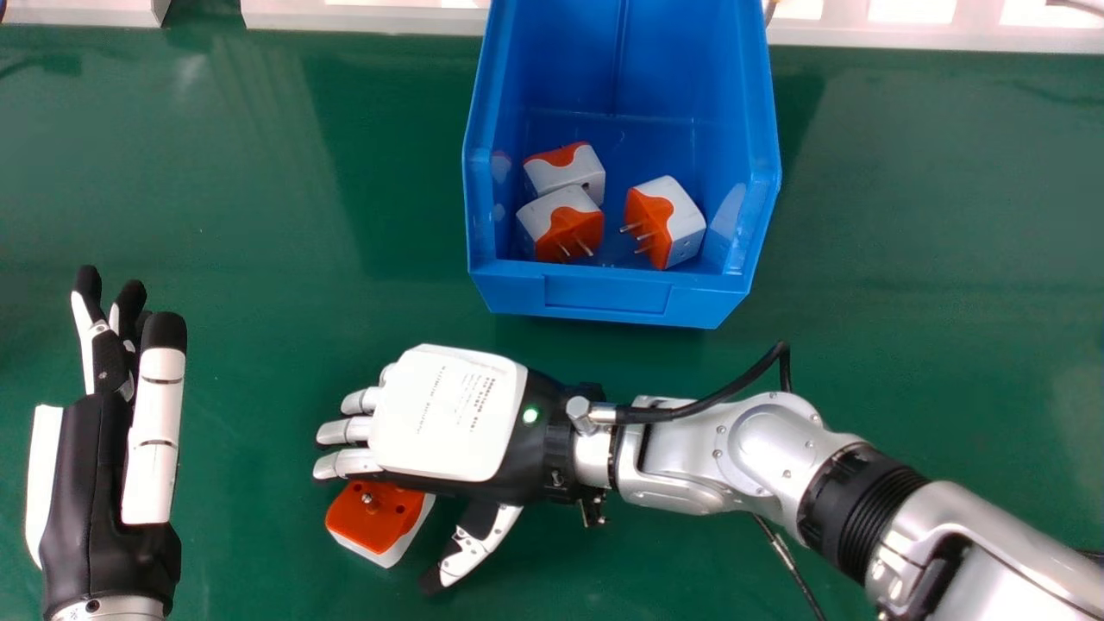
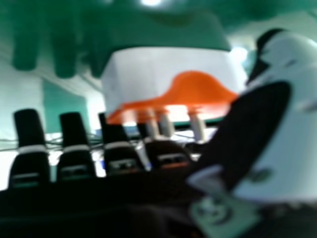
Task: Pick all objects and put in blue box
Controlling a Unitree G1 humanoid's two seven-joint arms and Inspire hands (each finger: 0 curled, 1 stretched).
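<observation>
Just off the near edge of the right hand [image 1: 448, 414], in the head view, an orange-and-white plug adapter [image 1: 375, 517] lies on the green desk [image 1: 259, 216]. Its orange face is up with a metal prong showing, and the hand hides its far edge. The hand is released, fingers stretched to the left, thumb spread apart from the adapter. Beyond it stands the blue box [image 1: 604, 297], its near wall between the hand and three adapters inside: the right-hand one [image 1: 686, 220] points its prongs left, the near-left one [image 1: 539, 216] points them nearer the robot, and the far-left one [image 1: 565, 171] sits just behind. Well to the left, the left hand [image 1: 86, 483] points its relaxed fingers forward.

Between fingers and thumb, in the right hand view, the adapter's long axis runs across, prongs toward the hand; the thumb overlaps one end, though I cannot tell whether they touch.
</observation>
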